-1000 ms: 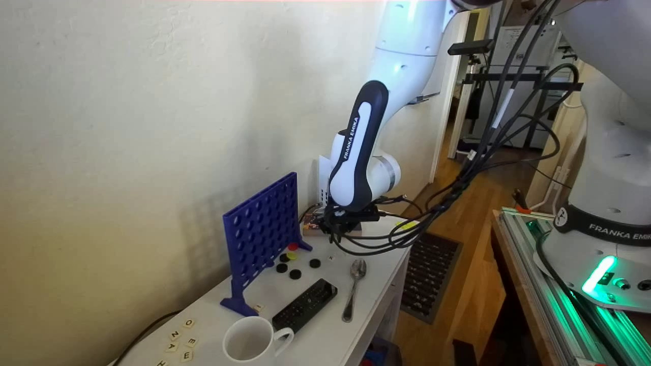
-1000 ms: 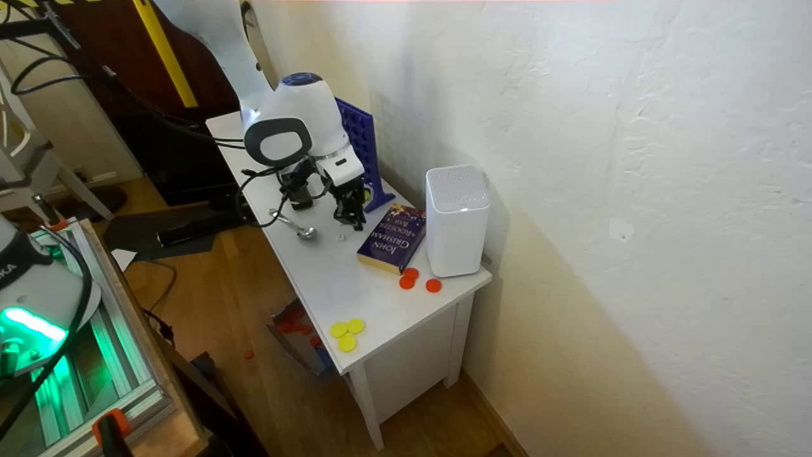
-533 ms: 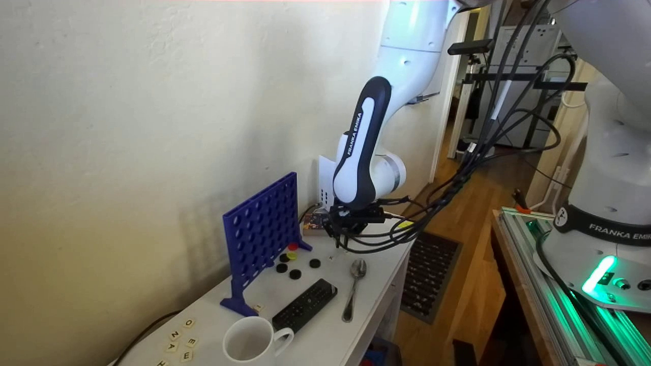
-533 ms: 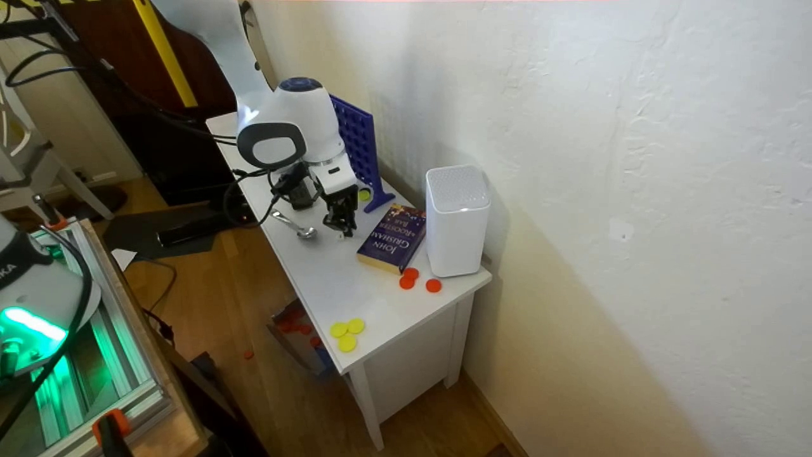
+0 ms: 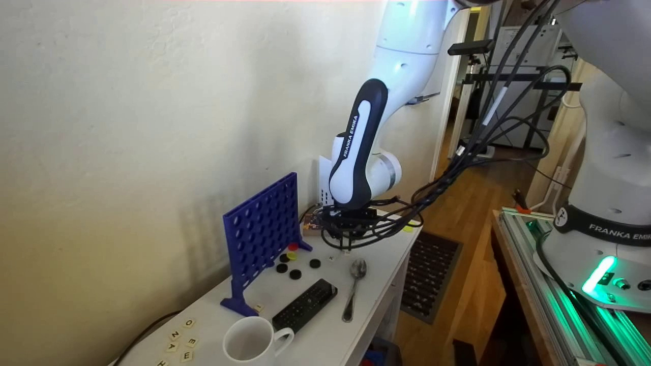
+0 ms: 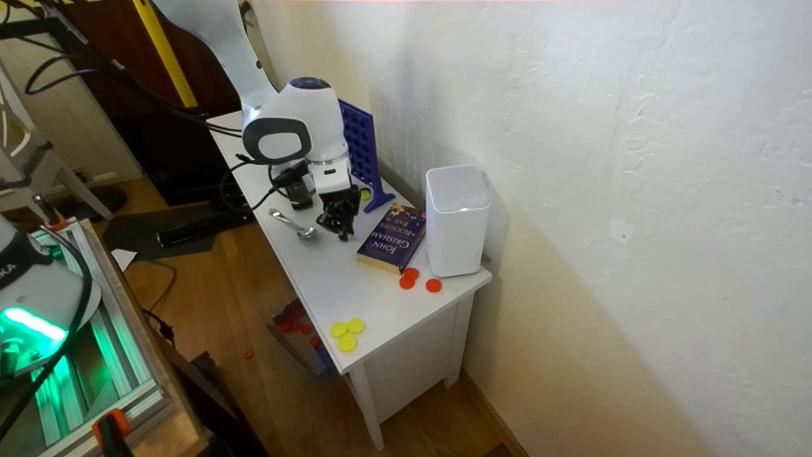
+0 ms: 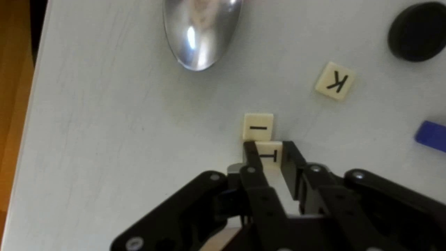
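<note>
Tile T (image 7: 269, 157): pinched in end effector (image 7: 269, 147), narrowed to its width. Tile I (image 7: 258, 127): just beside, wrist-view 12 o'clock. Likely step: grip or set-down; next move calls for sparing tile I.

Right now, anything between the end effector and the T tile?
Nothing visible: in the wrist view, the end effector has the T tile directly between its fingers. The I tile lies just beyond the tips, outside the gap.

Glossy metal spoon (image 7: 202, 35), smooth T tile (image 7: 269, 150)
</note>
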Robot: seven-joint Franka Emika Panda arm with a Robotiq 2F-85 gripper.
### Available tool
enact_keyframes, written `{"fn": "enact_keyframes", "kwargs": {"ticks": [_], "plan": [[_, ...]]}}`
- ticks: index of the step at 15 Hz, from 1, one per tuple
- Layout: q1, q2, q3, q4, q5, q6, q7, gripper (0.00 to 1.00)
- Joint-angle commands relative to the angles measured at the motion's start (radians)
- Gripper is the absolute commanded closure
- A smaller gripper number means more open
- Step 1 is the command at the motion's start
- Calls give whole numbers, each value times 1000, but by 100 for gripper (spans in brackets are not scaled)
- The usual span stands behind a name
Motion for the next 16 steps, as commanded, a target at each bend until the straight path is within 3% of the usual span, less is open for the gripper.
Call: {"fn": "enact_keyframes", "kwargs": {"ticks": [1, 8, 16], "plan": [[7, 4, -16, 42, 15, -92, 174, 95], [-47, 18, -6, 93, -7, -136, 422, 95], [-86, 52, 17, 155, -28, -209, 535, 95]]}}
